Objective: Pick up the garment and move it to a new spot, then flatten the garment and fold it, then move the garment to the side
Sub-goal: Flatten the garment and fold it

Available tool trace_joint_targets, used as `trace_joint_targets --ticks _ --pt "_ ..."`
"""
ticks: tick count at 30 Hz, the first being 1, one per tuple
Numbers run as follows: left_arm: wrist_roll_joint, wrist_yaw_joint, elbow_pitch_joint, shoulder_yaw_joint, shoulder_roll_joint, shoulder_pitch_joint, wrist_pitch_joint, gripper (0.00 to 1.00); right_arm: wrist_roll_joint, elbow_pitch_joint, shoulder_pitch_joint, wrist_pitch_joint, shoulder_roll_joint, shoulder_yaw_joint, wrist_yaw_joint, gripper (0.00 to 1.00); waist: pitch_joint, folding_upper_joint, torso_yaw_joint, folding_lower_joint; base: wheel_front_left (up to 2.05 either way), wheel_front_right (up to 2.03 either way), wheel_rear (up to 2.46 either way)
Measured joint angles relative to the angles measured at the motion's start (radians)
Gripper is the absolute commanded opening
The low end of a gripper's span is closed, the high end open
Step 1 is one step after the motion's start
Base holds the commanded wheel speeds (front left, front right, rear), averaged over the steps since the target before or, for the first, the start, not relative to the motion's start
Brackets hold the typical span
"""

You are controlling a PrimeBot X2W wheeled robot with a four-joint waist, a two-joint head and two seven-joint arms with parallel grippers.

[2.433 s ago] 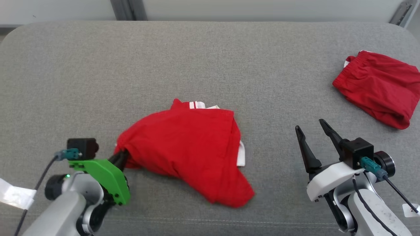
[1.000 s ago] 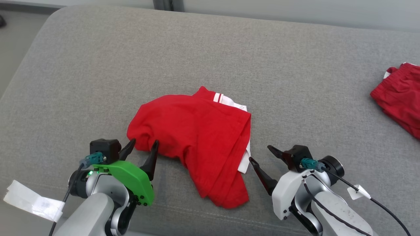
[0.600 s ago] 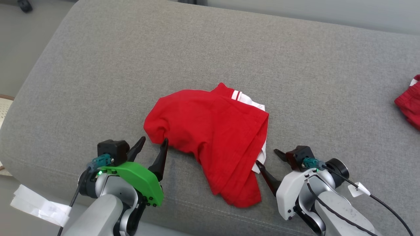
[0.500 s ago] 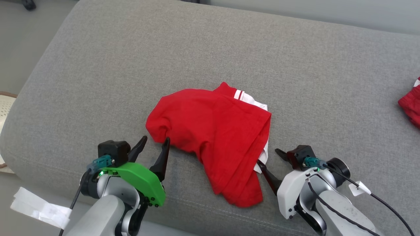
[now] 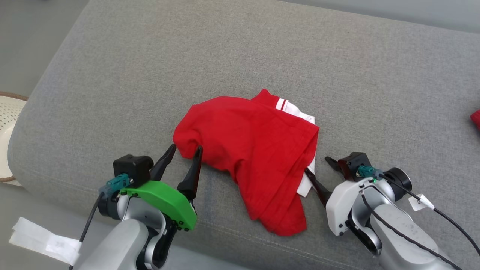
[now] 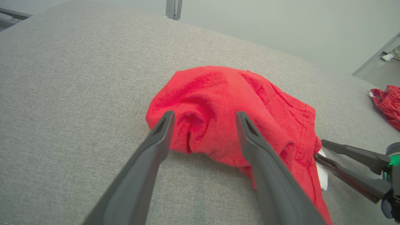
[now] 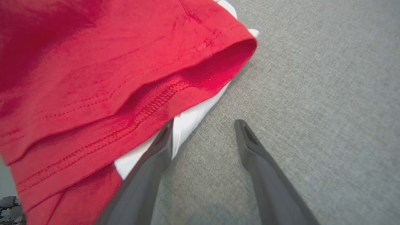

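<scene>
2 grippers, both with fingers spread wide and holding nothing, sit at opposite edges of a crumpled red garment (image 5: 255, 150) lying toward the front of a grey cushion (image 5: 112, 75). The left gripper (image 5: 186, 148) straddles a bunched corner at the garment's left end. In the left wrist view that fold lies between its 2 fingers (image 6: 262, 156). The right gripper (image 5: 317, 165) is at the right hem. 1 finger touches a white layer (image 7: 190, 122) poking out beneath the red hem, and the other is over bare cushion.

Likely risks: the right gripper could close on the white layer alone, or on nothing, so a lift would drag 1 ply and leave the garment twisted. The left could pinch several bunched layers at once, making flattening harder. Uneven lifting could let the cloth slide off the cushion's near edge — the garment's lowest tip lies close to it. A 2nd red garment (image 6: 387, 100) lies well apart to the right, unlikely to snag.
</scene>
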Motion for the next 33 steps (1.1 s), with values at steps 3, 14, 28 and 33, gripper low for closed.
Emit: trace_joint_targets --ticks 3,14,28,33 --pt "0.0 0.0 -0.006 0.008 0.0 0.003 -0.003 1.0 0.0 0.003 -0.009 0.001 -0.001 0.0 0.0 0.71 0.005 0.0 0.003 0.0 0.0 0.0 0.0" --pt "0.005 0.0 -0.019 0.019 -0.01 0.004 -0.003 1.0 0.033 0.018 -0.016 -0.002 0.022 0.0 0.012 0.0 0.01 0.0 0.013 0.0 0.0 0.0 0.0" --pt "0.008 0.0 -0.008 0.049 -0.014 0.033 -0.011 1.0 0.404 -0.127 -0.138 -0.006 0.11 -0.167 0.054 0.0 -0.067 0.0 0.005 0.0 0.0 0.0 0.0" --pt "0.013 0.0 -0.011 0.048 -0.017 0.046 -0.002 1.0 0.486 -0.196 -0.192 0.038 0.11 -0.167 0.058 0.0 -0.101 0.0 0.002 0.0 0.0 0.0 0.0"
